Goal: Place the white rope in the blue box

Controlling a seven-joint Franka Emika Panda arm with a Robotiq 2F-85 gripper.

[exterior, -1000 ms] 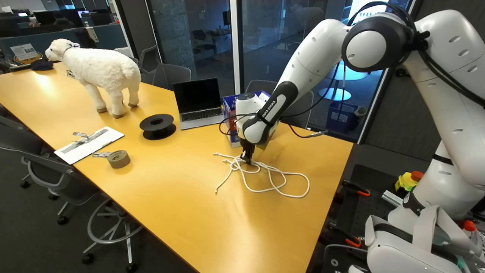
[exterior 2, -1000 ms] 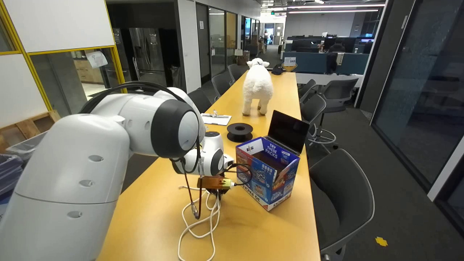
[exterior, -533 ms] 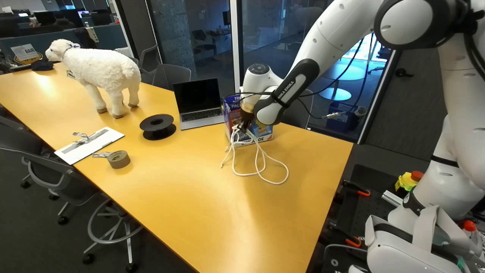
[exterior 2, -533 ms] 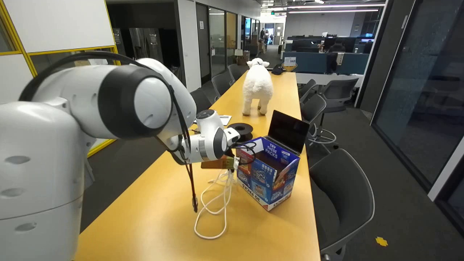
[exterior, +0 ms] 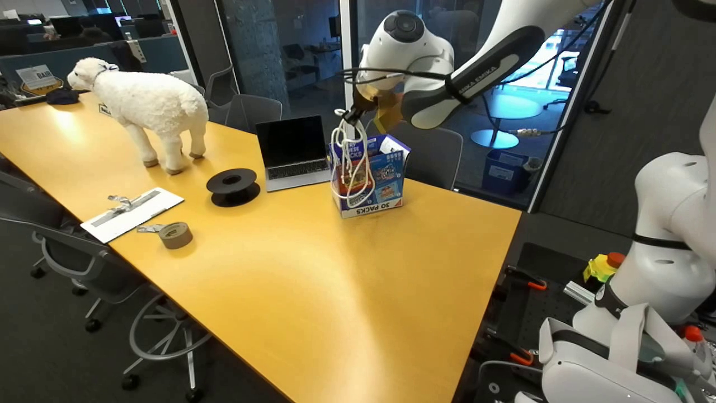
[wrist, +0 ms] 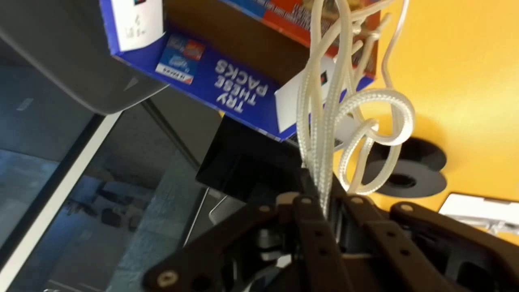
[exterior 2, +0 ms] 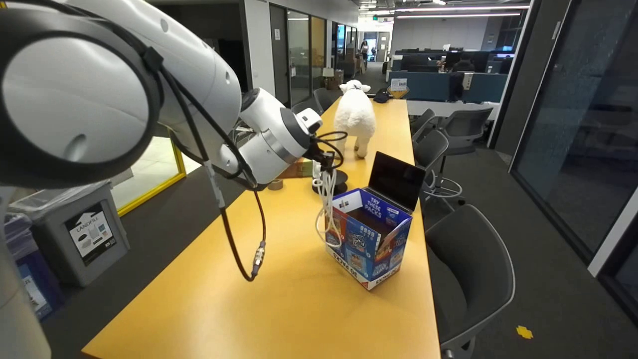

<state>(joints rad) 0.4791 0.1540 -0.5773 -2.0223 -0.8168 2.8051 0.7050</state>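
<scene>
The white rope [exterior: 345, 151] hangs in loops from my gripper [exterior: 351, 116], which is shut on it above the near-left side of the blue box [exterior: 389, 173]. In an exterior view the rope [exterior 2: 327, 197] hangs along the outside of the box [exterior 2: 361, 247], its lowest loop below the rim. The gripper [exterior 2: 326, 163] is higher than the box rim there. In the wrist view the rope strands [wrist: 324, 121] run between the fingers [wrist: 318, 182], and a knotted loop hangs to one side. The box's open top [wrist: 202, 79] shows beside the rope. The box is open and upright.
An open laptop [exterior: 295, 154] stands right behind the box. A black spool [exterior: 232, 187], a tape roll [exterior: 175, 235], a clipboard [exterior: 132, 214] and a white toy sheep [exterior: 151, 106] are farther along the yellow table [exterior: 313, 313]. A chair [exterior 2: 468, 274] stands beside the table.
The rope was gripped near the table top, then lifted off it. My gripper has risen and moved toward the box, and the rope now hangs fully in the air.
</scene>
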